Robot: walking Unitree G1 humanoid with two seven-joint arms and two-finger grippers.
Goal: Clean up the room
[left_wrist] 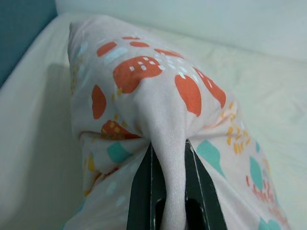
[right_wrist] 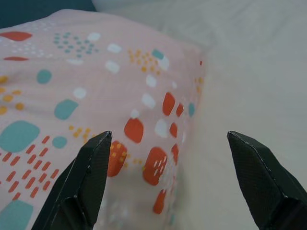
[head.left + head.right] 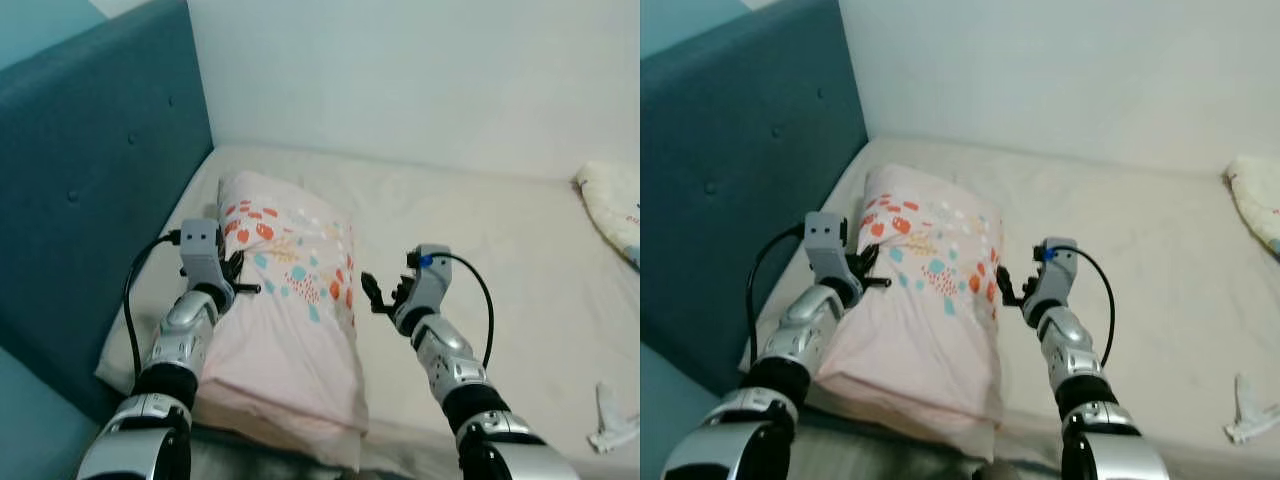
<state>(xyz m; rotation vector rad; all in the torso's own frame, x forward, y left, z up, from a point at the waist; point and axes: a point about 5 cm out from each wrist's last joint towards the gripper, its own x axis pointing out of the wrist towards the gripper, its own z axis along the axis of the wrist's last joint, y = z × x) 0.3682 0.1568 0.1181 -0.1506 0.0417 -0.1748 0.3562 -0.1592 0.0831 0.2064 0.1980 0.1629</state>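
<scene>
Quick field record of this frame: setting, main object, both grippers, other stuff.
setting: bed with teal headboard, white wall behind
pillow: pink patterned pillow lying by the headboard
left gripper: shut on a fold of the pillow's left edge
right gripper: open, at the pillow's right edge
other: second pillow far right; white scrap near right

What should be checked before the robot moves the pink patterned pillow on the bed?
1. Left gripper pinching a fold of the pink patterned fabric pillow: ok.
2. Right gripper closed on the pillow: not ok, fingers open, at its right edge.
3. Pillow lies on the cream mattress beside the teal padded headboard: ok.
4. Mattress bare beyond the pillow's right edge: ok.
5. Pinch firm enough to lift: cannot tell.
</scene>
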